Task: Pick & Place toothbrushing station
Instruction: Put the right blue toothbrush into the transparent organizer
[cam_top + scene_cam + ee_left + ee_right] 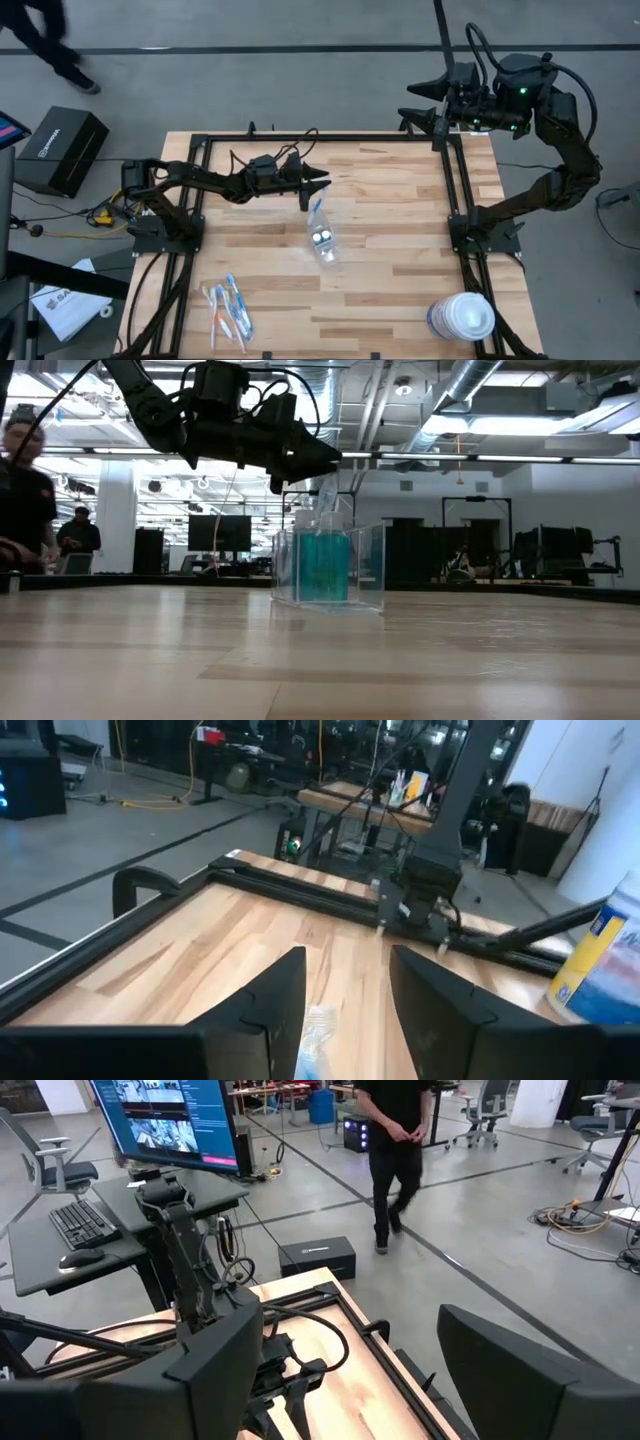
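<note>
A small clear cup [323,243] stands on the table's middle with two teal tubes [322,565] inside. A slim toothbrush [316,207] stands in the cup and leans against its rim, its top end [318,1025] up between the open fingers of my left gripper [318,182], which points level just above the cup [330,565]. Several blue, white and orange toothbrushes [228,310] lie flat near the table's front left. My right gripper [370,1380] hangs open, high over the far right corner [425,100]. My left gripper's open fingers [280,1005] stand on either side of the toothbrush's top end, which sits close beside one of them. Whether that finger touches the brush I cannot tell. The brush's lower end rests in the cup.
A big round white-lidded tub [462,318] stands at the front right corner. A black frame [455,190] runs along the table's sides and far edge. Bare wood lies between the cup and the tub. People move in the room beyond the table [395,1140].
</note>
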Motion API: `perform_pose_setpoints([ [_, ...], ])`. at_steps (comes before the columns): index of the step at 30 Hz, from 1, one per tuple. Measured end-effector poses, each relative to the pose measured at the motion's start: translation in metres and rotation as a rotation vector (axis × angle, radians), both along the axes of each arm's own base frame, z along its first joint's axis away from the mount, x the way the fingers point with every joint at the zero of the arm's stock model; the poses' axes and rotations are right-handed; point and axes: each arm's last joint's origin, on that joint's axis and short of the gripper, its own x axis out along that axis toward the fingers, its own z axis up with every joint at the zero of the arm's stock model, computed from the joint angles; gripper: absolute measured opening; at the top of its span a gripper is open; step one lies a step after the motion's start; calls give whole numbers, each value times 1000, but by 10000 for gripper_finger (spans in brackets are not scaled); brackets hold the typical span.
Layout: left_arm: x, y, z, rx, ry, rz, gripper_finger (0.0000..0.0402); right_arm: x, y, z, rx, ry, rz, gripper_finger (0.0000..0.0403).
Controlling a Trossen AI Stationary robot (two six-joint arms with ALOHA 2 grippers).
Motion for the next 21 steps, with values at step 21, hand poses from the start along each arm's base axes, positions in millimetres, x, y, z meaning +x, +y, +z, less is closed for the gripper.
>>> perform_pose_setpoints([
  [21,-132,-27,97,-615,377,340,140,1,3,8,-98,-50,112,289],
])
